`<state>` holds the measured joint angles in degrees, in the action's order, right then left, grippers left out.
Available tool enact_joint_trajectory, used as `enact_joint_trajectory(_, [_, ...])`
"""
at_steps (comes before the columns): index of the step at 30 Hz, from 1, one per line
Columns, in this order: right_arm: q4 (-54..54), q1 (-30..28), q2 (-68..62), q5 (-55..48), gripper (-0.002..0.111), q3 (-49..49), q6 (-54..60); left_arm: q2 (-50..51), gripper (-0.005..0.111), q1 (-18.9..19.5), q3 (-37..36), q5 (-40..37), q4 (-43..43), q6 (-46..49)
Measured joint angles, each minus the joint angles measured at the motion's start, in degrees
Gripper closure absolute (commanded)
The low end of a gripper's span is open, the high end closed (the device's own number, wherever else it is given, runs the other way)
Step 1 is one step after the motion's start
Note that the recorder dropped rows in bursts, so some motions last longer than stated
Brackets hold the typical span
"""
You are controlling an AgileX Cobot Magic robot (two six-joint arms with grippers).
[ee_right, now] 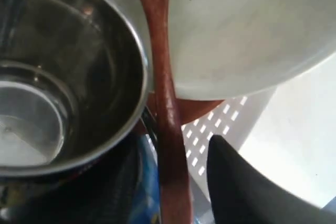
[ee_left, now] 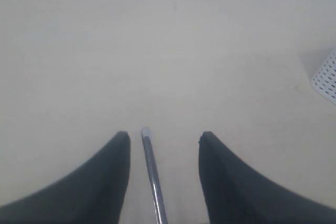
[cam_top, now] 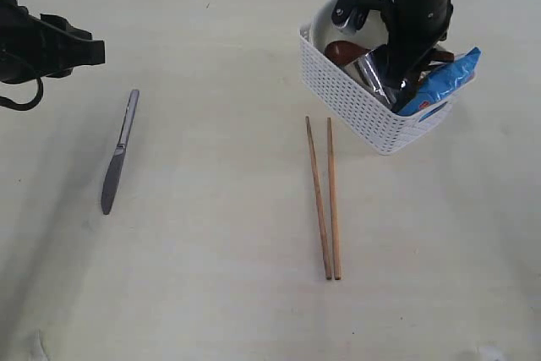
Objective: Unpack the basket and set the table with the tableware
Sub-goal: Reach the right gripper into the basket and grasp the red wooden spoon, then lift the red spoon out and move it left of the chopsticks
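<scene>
The white lattice basket (cam_top: 363, 112) stands at the back right of the table (cam_top: 211, 293). Inside it my right gripper (cam_top: 402, 82) (ee_right: 173, 182) is open, its fingers (ee_right: 247, 187) on either side of the reddish-brown wooden spoon handle (ee_right: 168, 108), with a gap on one side. Beside the handle lie the steel cup (ee_right: 52, 77) (cam_top: 374, 73) and the white bowl (ee_right: 247, 30). The steel knife (cam_top: 118, 154) (ee_left: 151, 171) and two chopsticks (cam_top: 325, 200) lie on the table. My left gripper (cam_top: 91, 50) (ee_left: 164, 136) is open over the knife's handle end. I see no fork.
A blue crisp packet (cam_top: 444, 80) sticks out of the basket's right end. A reddish-brown curved piece (ee_right: 197, 109) shows under the bowl. One corner of the basket (ee_left: 326, 80) appears in the left wrist view.
</scene>
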<state>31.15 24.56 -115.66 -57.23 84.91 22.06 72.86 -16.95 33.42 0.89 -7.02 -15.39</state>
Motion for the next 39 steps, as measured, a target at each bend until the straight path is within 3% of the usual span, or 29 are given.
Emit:
enact_joint_trajectory(8, [0.00, 0.00, 0.00, 0.22, 0.105, 0.00, 0.00, 0.00, 0.066, 0.00, 0.00, 0.00, 0.00, 0.00])
enact_joint_trajectory(24, [0.00, 0.00, 6.65, -1.44, 0.106, 0.00, -0.16, 0.00, 0.066, 0.00, 0.00, 0.00, 0.00, 0.00])
enact_joint_trajectory(32, [-2.58, 0.00, 12.10, -1.90, 0.106, 0.00, -11.58, 0.00, 0.066, 0.00, 0.00, 0.00, 0.00, 0.00])
enact_joint_trajectory(39, [-11.19, 0.00, 18.78, -7.92, 0.106, 0.00, -20.07, 0.00, 0.066, 0.00, 0.00, 0.00, 0.00, 0.00])
